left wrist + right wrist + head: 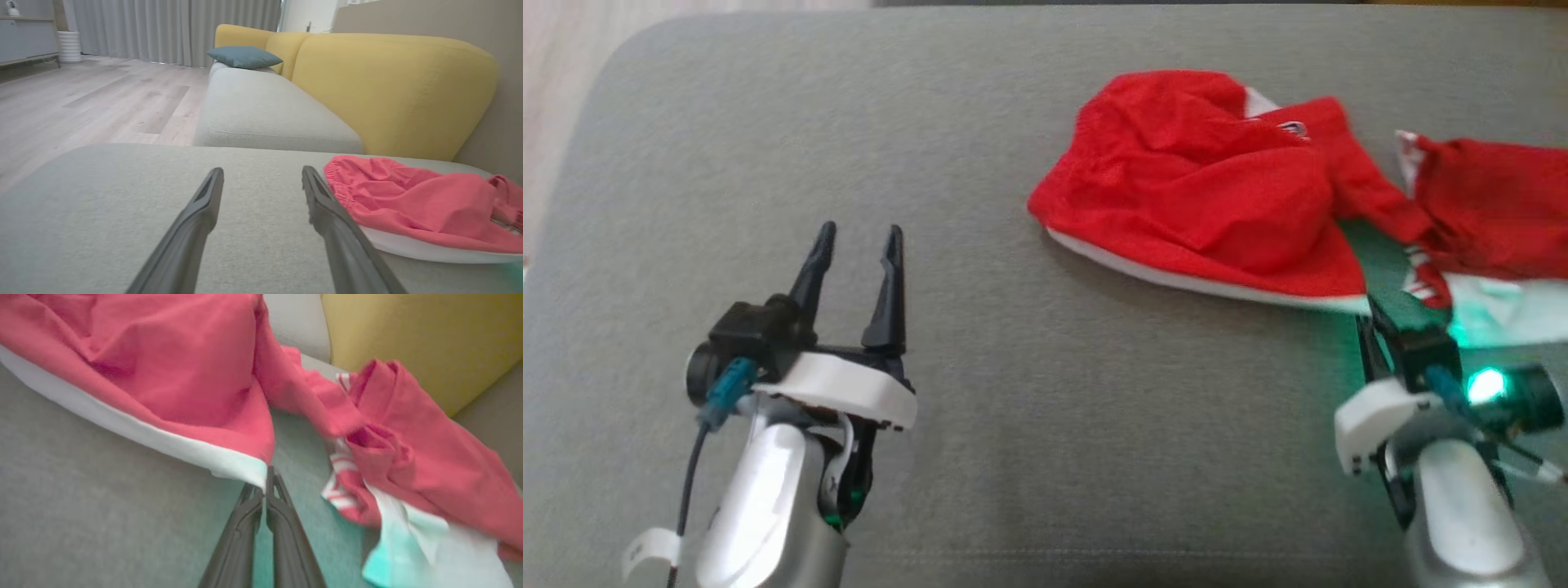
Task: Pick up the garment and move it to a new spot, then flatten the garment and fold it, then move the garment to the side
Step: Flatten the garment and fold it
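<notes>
Head view: a red garment [1201,196] of thin, creased cloth with a broad white hem lies bunched on the far right part of a grey upholstered seat [980,425]. The seat's fine woven cover is smooth and its far left corner is rounded. The garment forms two lumps joined by a twisted red neck. The left lump is domed, and the right one runs off the picture's right edge and shows red-and-white striped trim. The right gripper [1372,322], with a green lamp lit on its wrist, meets the near white hem at the corner of the left lump. Right wrist view: its two dark tapered fingers are pressed together with the corner of the white hem nipped between their tips, and green light tints the cloth and seat nearby. The left gripper [860,237] stands over bare seat at the near left, well apart from the garment, its fingers spread with nothing between them. Left wrist view: the garment's gathered, elasticated edge lies beside the finger at that view's right. Beyond are a yellow backrest [392,90], a second pale seat with a blue cushion [244,56], and a wooden floor [81,102]. Open grey seat extends left of the garment and nearer than it.
</notes>
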{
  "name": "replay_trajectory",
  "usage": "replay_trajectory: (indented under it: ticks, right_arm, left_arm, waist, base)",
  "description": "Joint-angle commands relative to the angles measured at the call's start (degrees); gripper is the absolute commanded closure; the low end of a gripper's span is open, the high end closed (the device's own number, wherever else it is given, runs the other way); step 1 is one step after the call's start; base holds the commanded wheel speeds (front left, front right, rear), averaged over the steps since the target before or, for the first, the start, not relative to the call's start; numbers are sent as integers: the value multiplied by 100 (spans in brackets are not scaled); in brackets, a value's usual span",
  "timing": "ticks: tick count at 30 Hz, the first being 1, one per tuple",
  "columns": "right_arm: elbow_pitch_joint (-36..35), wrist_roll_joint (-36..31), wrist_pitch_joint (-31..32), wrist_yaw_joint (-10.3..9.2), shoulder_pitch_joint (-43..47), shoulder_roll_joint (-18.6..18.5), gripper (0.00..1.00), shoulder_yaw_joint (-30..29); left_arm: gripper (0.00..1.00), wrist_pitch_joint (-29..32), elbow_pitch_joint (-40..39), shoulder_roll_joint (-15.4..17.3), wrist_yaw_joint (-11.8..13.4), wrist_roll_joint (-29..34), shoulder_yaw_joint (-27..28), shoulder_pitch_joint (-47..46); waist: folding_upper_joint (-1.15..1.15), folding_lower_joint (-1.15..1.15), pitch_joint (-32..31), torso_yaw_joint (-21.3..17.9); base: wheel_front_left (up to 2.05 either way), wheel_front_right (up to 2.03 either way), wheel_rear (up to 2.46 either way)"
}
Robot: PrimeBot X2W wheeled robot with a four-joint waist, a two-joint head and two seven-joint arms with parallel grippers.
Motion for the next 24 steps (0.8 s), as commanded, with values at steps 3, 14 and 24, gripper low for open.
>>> replay_trajectory:
  ticks: [3,14,24]
  right_arm:
    - [-309,134,216,36,125,-9,100,87]
    - [-417,666,608,36,-99,-9,100,467]
    - [-435,708,613,36,-260,-9,100,539]
  left_arm:
    - [0,-70,-5,52,-223,43,-116,-105]
    - [0,-68,1552,365,-585,560,-1375,-1120]
    - [0,-69,2307,499,-606,307,-2090,-2033]
  waist:
    - [0,0,-37,-378]
    - [0,0,352,-839]
    - [0,0,616,-1059]
  base:
    - [0,0,0]
    - [0,0,0]
    - [0,0,0]
